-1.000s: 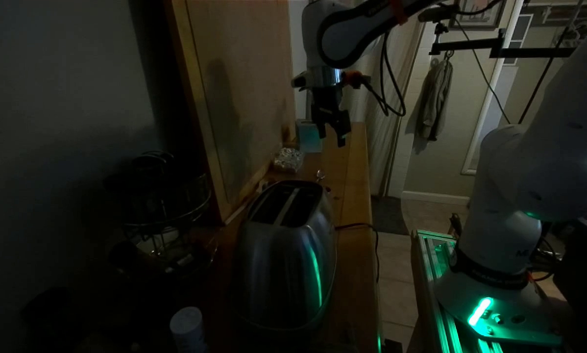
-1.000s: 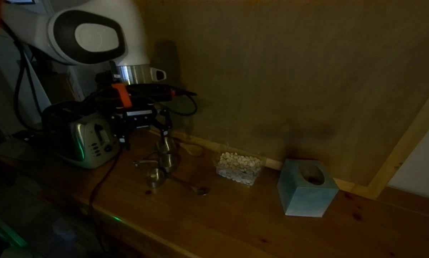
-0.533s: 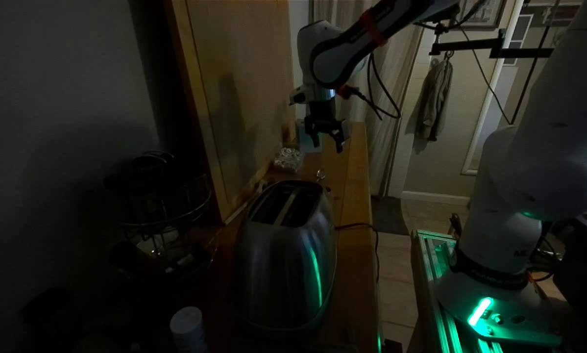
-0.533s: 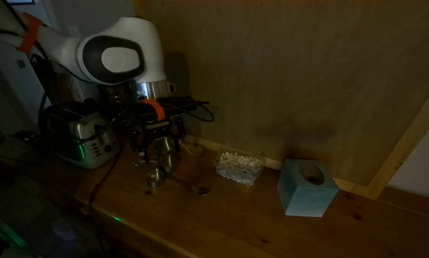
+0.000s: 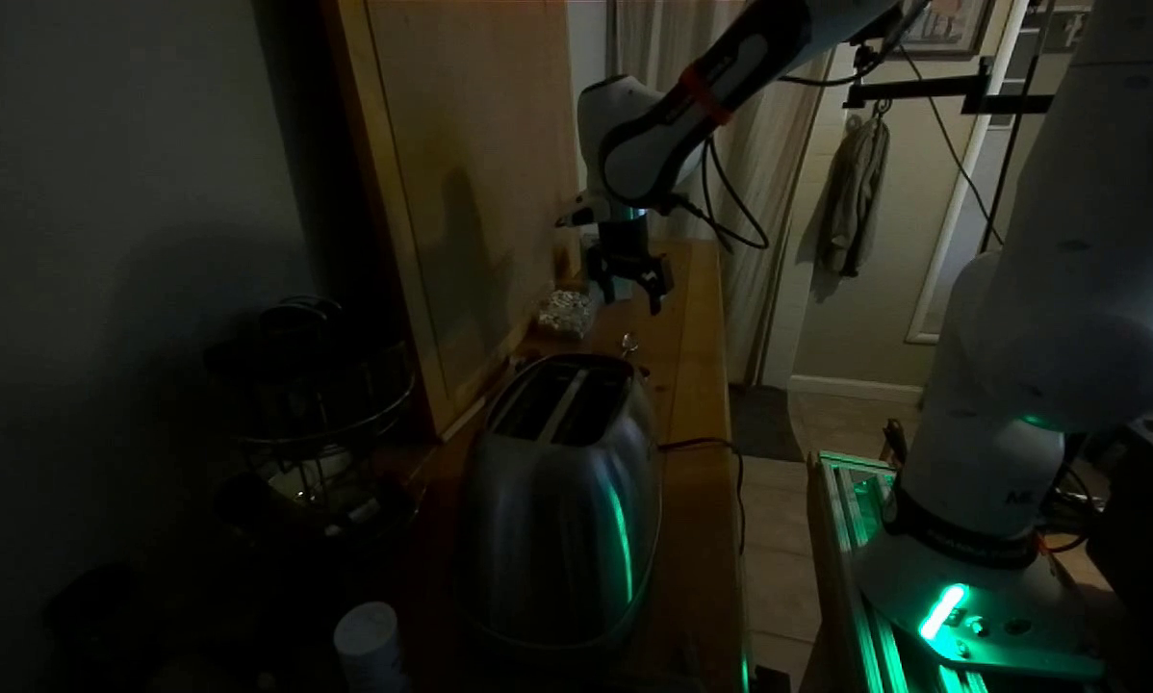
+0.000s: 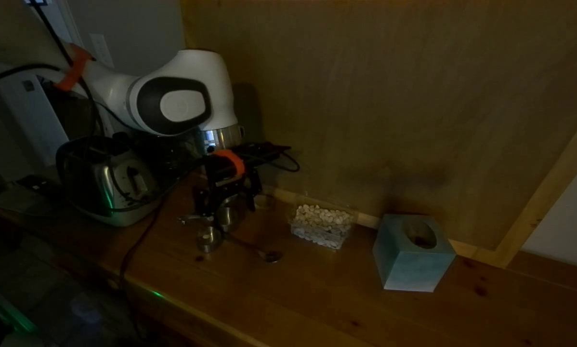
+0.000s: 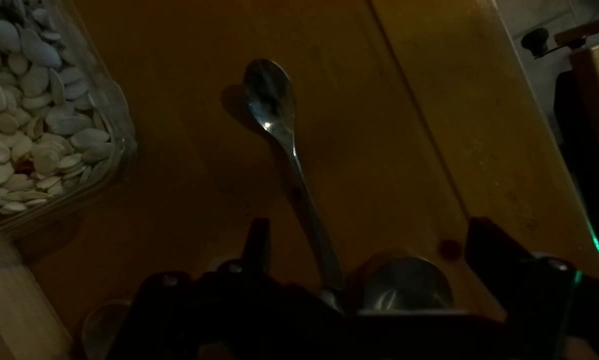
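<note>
Two jaws spread wide and nothing pinched in them: that's your black gripper (image 7: pixel 367 232) right now, hanging over the brown wooden counter (image 7: pixel 189 150). I'd call this the lining-up stage, no grip made. Nearest to you is the slim silver metal spoon (image 7: pixel 270 92), bowl at 11 o'clock from the jaws in the wrist view, handle running back down between them, plus a small round silver metal cup (image 7: pixel 407 282) between 4 and 5 o'clock. Going lower would call for squaring up to just one of those, imo, since the handle and the cup sit so close you might nudge both. In an exterior view a second silver metal cup (image 6: pixel 227 219) is partly masked by the gripper, and I can't tell if anything touches it. As for the rest, you've got a clear plastic tub (image 7: pixel 122 122) of flat pale seeds (image 7: pixel 67 120) at 10 o'clock in the wrist view. From the gripper in an exterior view, the shiny silver metal toaster (image 6: pixel 127 193) sits at 9, a thin dark cord (image 6: pixel 123 270) at 8 and a pale blue box (image 6: pixel 411 270) with a round hole on top between 3 and 4. The tall brown wooden panel (image 6: pixel 389 96) from 12 to 2 looks like the main obstacle, so mind it.
</note>
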{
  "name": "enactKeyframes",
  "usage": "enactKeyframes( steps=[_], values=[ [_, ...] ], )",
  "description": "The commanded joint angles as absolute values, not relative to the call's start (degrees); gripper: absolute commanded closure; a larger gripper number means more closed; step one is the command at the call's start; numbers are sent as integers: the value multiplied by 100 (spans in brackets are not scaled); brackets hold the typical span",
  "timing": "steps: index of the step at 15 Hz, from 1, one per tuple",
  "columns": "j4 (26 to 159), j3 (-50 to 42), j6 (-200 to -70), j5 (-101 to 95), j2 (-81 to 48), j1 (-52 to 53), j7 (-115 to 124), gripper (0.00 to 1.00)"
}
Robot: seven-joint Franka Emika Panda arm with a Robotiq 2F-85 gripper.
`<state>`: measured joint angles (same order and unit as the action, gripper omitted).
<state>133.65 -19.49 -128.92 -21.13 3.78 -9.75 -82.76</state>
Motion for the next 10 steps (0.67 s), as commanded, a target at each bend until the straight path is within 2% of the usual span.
enactKeyframes(
  steps=[1,10],
  values=[
    [13135,-1855,-12849,-2057,63,-1197,-8583,0],
    [12900,-1741,-13084,-1263,-671,-1573,-10695,0]
  ],
)
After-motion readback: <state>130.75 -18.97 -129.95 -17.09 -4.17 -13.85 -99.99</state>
